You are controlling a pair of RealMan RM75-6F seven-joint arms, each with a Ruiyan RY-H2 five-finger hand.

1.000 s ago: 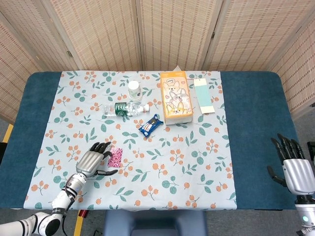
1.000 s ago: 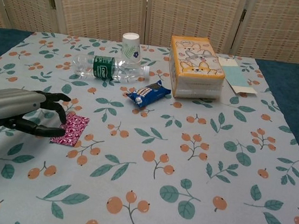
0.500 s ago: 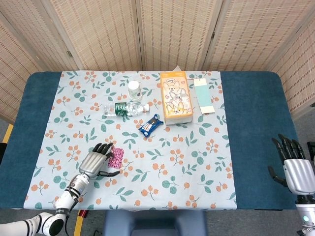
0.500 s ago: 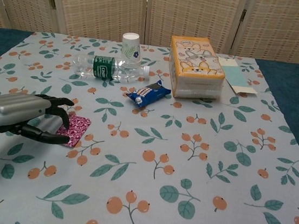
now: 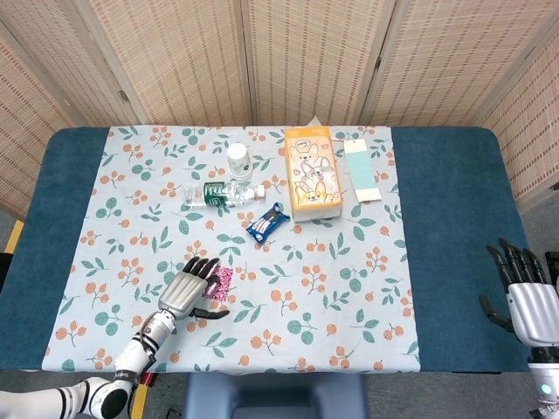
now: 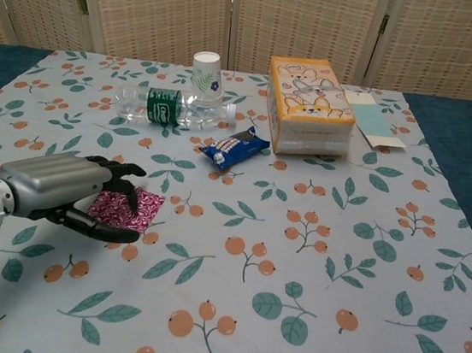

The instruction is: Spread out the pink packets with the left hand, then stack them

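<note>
Nearest, the left hand [image 6: 66, 193] rests curled fingers on the pink packets [image 6: 129, 208] at the bench's [image 5: 437, 262] near left, grasping nothing; gentle sideways pressure should fan them. Right hand [image 5: 528, 297] hangs released.

item count, located relative to the tissue box [image 5: 312, 172]:

- tissue box: one.
- paper cup [image 5: 238, 161]: one, to its left.
- plastic bottle [image 5: 222, 193]: one, lying to its left.
- blue snack packet [image 5: 266, 222]: one, just in front-left.
- pale green card [image 5: 361, 169]: one, to its right.
- pink packets [image 6: 126, 209]: individual count cannot be determined; one visible patch, well in front-left.
- hands: two, left hand [image 5: 192, 288] and right hand [image 5: 526, 301].
</note>
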